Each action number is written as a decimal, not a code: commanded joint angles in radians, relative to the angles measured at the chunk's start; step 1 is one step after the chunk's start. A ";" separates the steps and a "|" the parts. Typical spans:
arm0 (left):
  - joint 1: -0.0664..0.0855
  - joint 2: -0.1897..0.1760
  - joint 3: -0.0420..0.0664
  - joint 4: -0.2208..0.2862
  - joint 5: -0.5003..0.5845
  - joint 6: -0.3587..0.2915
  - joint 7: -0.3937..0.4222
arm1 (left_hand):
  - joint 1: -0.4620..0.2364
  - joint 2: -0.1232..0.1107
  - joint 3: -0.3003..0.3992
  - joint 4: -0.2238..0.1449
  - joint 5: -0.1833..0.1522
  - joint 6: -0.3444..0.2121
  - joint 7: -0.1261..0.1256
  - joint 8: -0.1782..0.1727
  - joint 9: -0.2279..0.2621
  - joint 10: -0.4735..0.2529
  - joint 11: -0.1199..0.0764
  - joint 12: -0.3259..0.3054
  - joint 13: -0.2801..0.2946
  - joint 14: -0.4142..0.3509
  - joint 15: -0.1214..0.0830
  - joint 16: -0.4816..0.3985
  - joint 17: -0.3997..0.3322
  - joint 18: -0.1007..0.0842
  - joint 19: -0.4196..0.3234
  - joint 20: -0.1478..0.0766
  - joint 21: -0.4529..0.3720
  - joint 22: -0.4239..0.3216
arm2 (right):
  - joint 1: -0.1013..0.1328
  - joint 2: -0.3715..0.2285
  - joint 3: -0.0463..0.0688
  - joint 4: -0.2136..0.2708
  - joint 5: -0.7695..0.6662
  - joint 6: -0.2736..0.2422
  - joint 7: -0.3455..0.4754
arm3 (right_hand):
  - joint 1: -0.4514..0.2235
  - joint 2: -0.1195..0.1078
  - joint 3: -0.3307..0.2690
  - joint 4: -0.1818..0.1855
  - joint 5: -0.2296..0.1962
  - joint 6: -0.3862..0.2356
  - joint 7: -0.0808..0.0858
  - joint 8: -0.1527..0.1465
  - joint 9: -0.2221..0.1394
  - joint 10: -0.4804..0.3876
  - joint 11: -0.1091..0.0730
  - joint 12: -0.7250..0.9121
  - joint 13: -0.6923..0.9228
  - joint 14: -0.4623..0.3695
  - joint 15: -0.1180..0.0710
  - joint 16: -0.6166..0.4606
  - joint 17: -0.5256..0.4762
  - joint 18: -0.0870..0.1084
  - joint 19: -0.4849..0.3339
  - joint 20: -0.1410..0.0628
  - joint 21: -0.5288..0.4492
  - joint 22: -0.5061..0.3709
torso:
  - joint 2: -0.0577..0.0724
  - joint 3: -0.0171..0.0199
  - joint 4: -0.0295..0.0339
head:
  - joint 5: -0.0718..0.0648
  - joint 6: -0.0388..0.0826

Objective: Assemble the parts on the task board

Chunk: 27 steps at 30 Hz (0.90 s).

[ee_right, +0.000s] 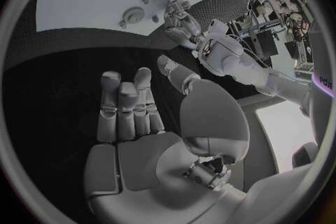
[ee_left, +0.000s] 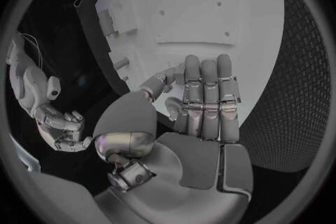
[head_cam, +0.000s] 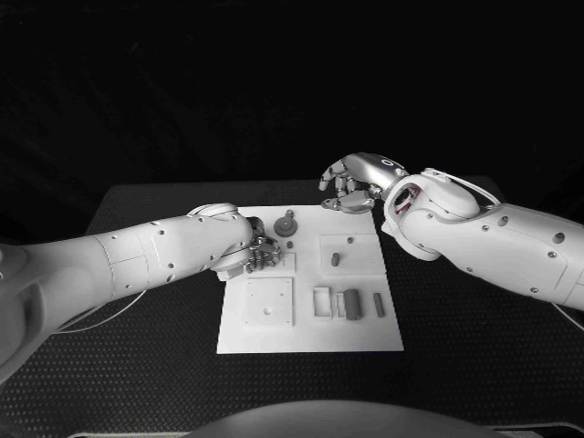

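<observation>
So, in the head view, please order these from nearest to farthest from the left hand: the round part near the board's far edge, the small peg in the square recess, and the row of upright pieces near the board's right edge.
From the left hand:
1. Round part, just beyond the hand, toward the task board's far edge.
2. Small peg, in the square recess to the hand's right.
3. Row of upright pieces, toward the board's right edge, closer to the robot.

text: none legible | labels: none | numbers: none | board [head_cam: 371, 338]: plain white, unmarked | parts [head_cam: 353, 304]: no print readable | table [head_cam: 134, 365]: no signs | hands: no brand readable
</observation>
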 commanded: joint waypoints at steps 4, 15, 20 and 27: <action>-0.002 -0.006 -0.001 0.007 -0.005 -0.015 0.028 | 0.008 0.017 0.007 -0.001 -0.005 0.061 -0.067 0.004 0.002 -0.024 -0.018 0.006 -0.001 -0.006 -0.003 0.006 -0.002 0.000 -0.003 -0.007 0.002 0.002 | 0.000 -0.001 0.001 0.000 -0.003 0.010 0.003 | -0.001 0.009 -0.001 0.003 0.001 0.002 0.007 -0.004 -0.001 -0.002 0.002 -0.004 0.001 0.000 -0.005 -0.004 -0.001 0.029 0.002 -0.005 -0.003 0.006 | 0.000 -0.0002 0.0004 | 0.001 0.000; -0.002 -0.015 -0.001 0.014 0.000 -0.018 0.048 | 0.009 0.016 0.008 -0.001 -0.005 0.061 -0.067 0.004 0.002 -0.024 -0.018 0.006 -0.002 -0.007 -0.003 0.007 -0.004 0.000 -0.003 -0.007 0.001 0.003 | 0.000 -0.003 0.001 -0.004 0.004 0.015 0.005 | -0.005 0.009 -0.003 0.005 0.001 0.002 0.007 -0.004 -0.002 -0.001 0.002 -0.004 0.002 0.000 -0.005 -0.004 -0.001 0.029 0.002 -0.005 -0.004 0.006 | 0.000 0.0005 -0.0006 | 0.000 0.001; -0.002 -0.015 -0.001 0.014 0.000 -0.021 0.050 | 0.009 0.016 0.008 -0.001 -0.005 0.061 -0.067 0.004 0.002 -0.024 -0.018 0.007 -0.002 -0.007 -0.003 0.007 -0.005 0.000 -0.003 -0.007 0.001 0.003 | 0.000 -0.003 0.001 -0.003 0.004 0.016 0.005 | -0.005 0.010 -0.003 0.006 0.001 0.002 0.007 -0.004 -0.002 -0.001 0.002 -0.004 0.002 0.000 -0.005 -0.005 -0.001 0.029 0.002 -0.005 -0.004 0.006 | 0.000 0.0005 0.0001 | -0.005 0.002; -0.002 -0.013 -0.001 0.012 0.001 -0.029 0.051 | 0.009 0.016 0.008 -0.001 -0.007 0.060 -0.067 0.004 0.001 -0.025 -0.018 0.007 -0.003 -0.008 -0.003 0.008 -0.006 0.000 -0.003 -0.006 0.001 0.003 | 0.000 -0.001 0.001 -0.004 0.004 0.016 0.004 | -0.005 0.010 -0.003 0.006 0.001 0.002 0.007 -0.005 -0.002 -0.001 0.002 -0.005 0.002 0.000 -0.005 -0.005 -0.001 0.029 0.002 -0.005 -0.004 0.006 | 0.001 -0.0001 -0.0005 | -0.002 0.003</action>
